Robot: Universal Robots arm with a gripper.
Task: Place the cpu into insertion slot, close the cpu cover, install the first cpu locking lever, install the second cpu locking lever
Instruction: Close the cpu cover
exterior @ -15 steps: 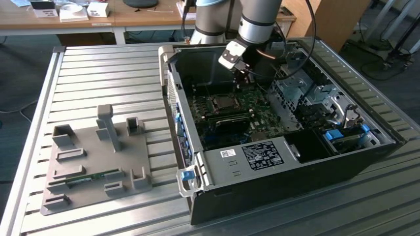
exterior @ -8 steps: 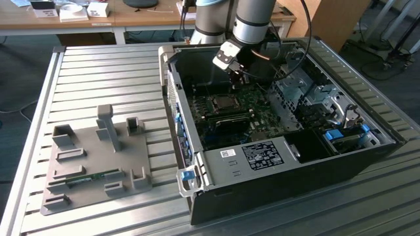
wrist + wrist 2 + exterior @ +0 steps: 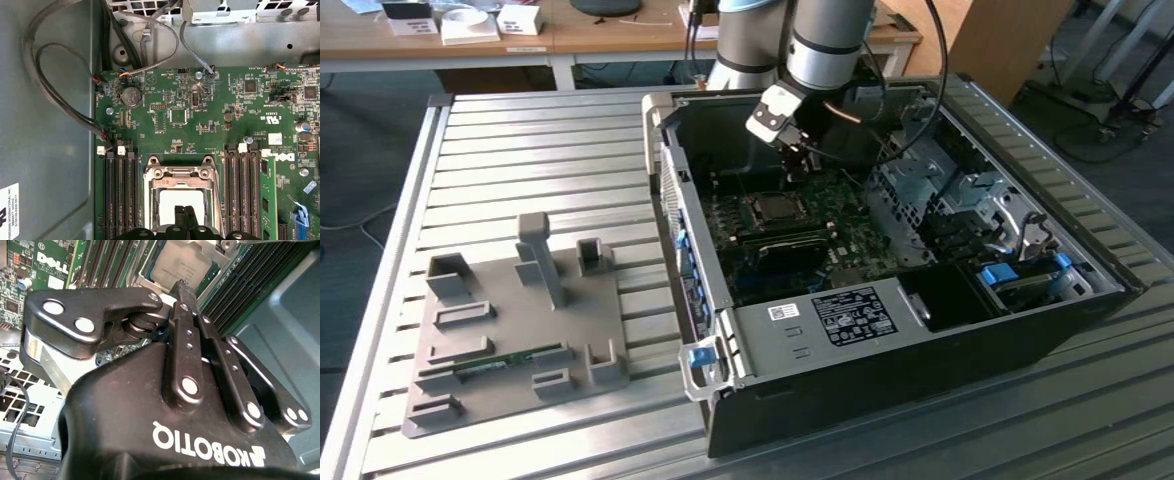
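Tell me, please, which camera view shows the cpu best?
The second wrist view: the cpu is close, its pale top clear, though the gripper covers one edge. In the first wrist view it is a bright patch partly behind the gripper. The exterior view shows it as a small distant square.

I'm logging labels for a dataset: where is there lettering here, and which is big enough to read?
Gripper housing: large white lettering, readable, upside down.
Motherboard: white logo, readable; other board print too small.
Power supply label: too small.
White sticker on case wall: too small.
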